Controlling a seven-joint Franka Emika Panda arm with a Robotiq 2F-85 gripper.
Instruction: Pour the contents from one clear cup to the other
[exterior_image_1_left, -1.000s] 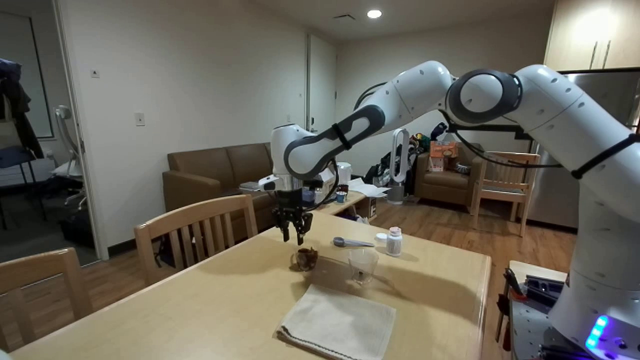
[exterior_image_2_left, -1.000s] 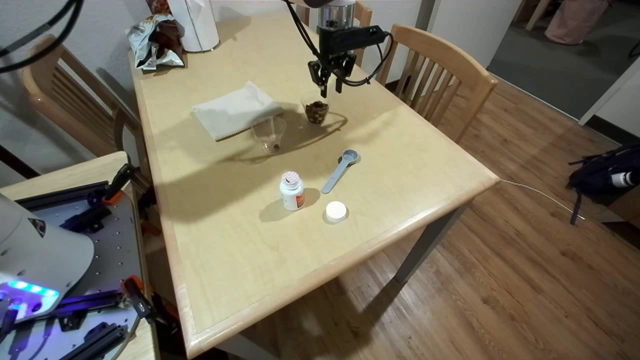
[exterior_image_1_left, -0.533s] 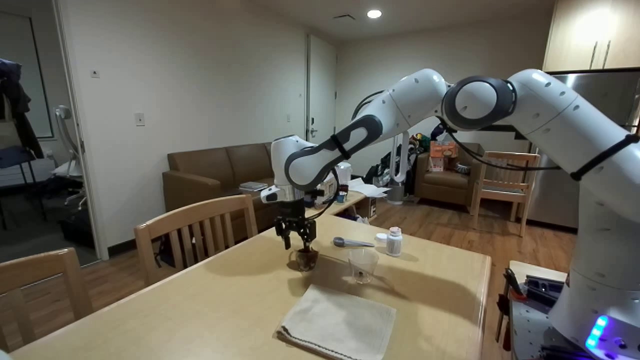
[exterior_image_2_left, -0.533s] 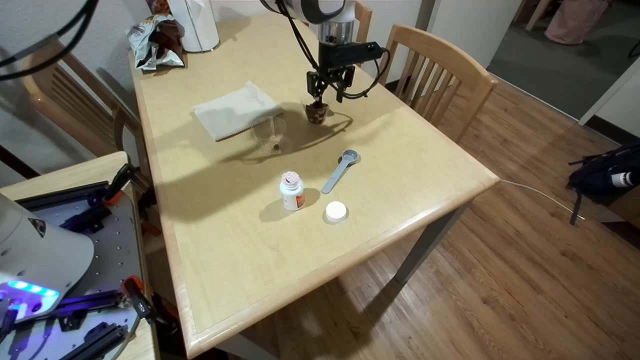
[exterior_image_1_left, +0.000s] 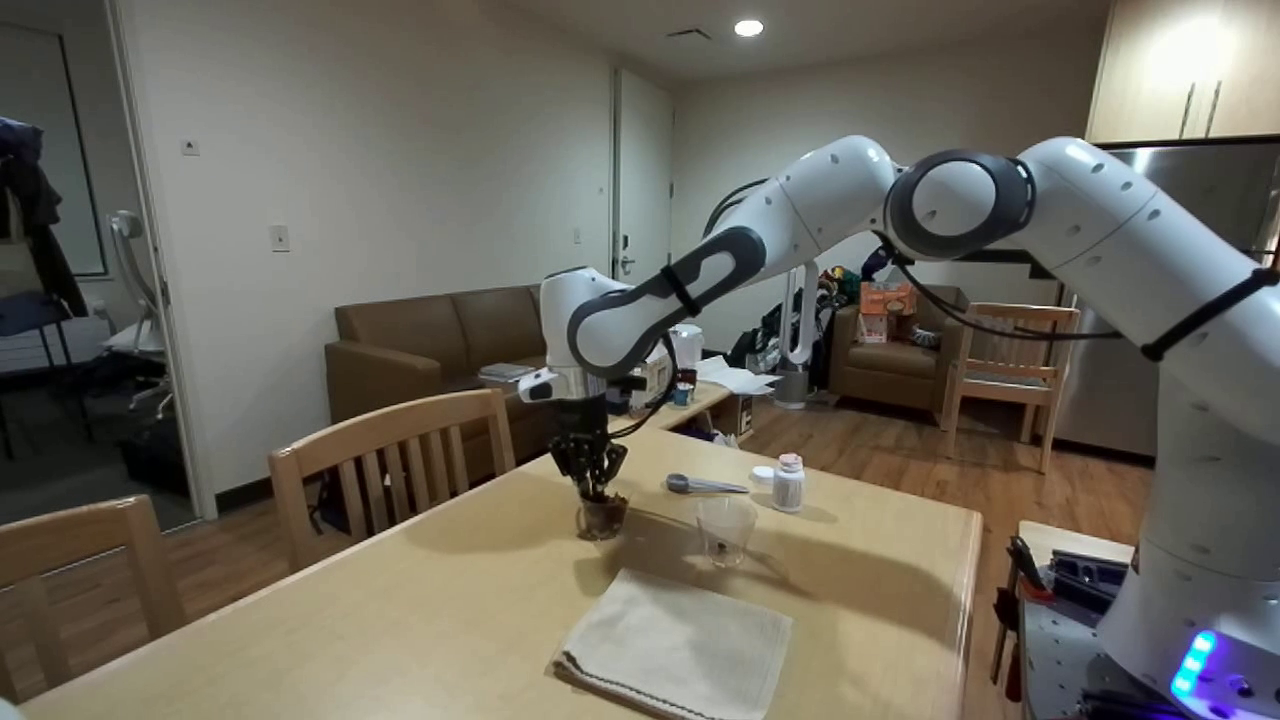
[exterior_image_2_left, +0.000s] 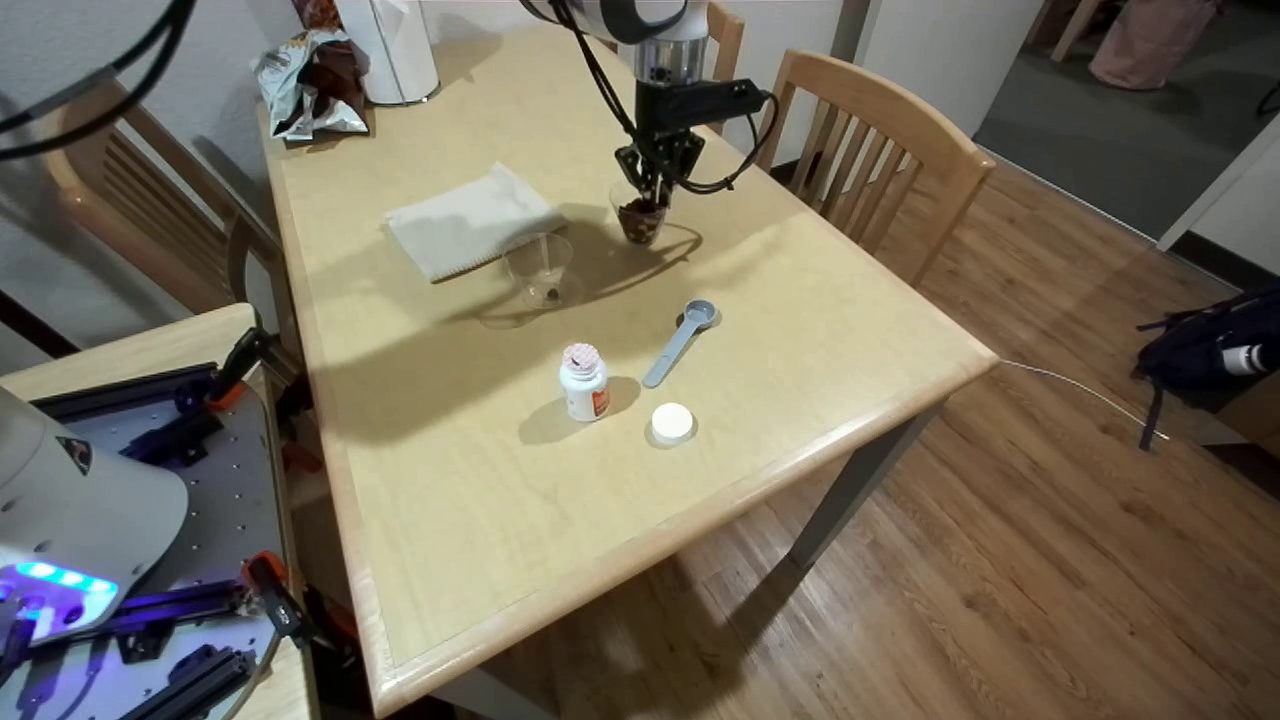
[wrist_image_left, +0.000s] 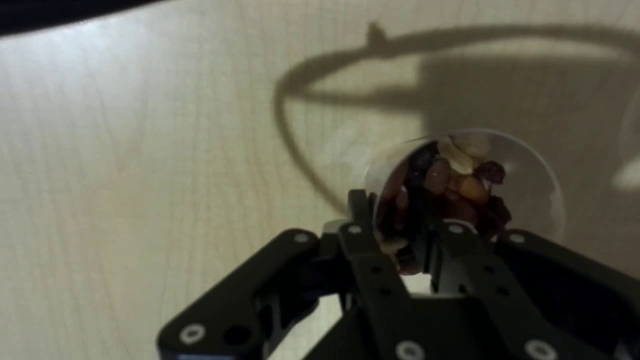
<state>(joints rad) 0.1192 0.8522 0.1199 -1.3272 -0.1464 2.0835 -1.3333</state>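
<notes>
Tool (wrist_image_left: 392, 212) pinched side of nut cup (exterior_image_2_left: 641, 228) on counter (exterior_image_2_left: 480, 500): one finger (wrist_image_left: 358, 207) outside, other inside among nuts and dried fruit (wrist_image_left: 465, 185). Other cup (exterior_image_2_left: 540, 265) stood near, dark bit (exterior_image_2_left: 552, 294) at bottom, cloth (exterior_image_2_left: 470, 220) close by. Farther out lay spoon (exterior_image_2_left: 682, 340) and lid (exterior_image_2_left: 672, 423), with bottle (exterior_image_2_left: 580, 388) upright; bottle label (exterior_image_2_left: 600, 403) showed orange-red patch, lettering too small to read. Bag (exterior_image_2_left: 310, 85) at far end was printed, words unreadable. Counter was pale wood, partly shadowed. Around stood wooden chairs (exterior_image_2_left: 890, 105), brown sofa (exterior_image_1_left: 400, 335); wood floor (exterior_image_2_left: 900, 580).

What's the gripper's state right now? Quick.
Gripper: closed on the fuller cup, straddling its wall; how firmly can't be told.
</notes>
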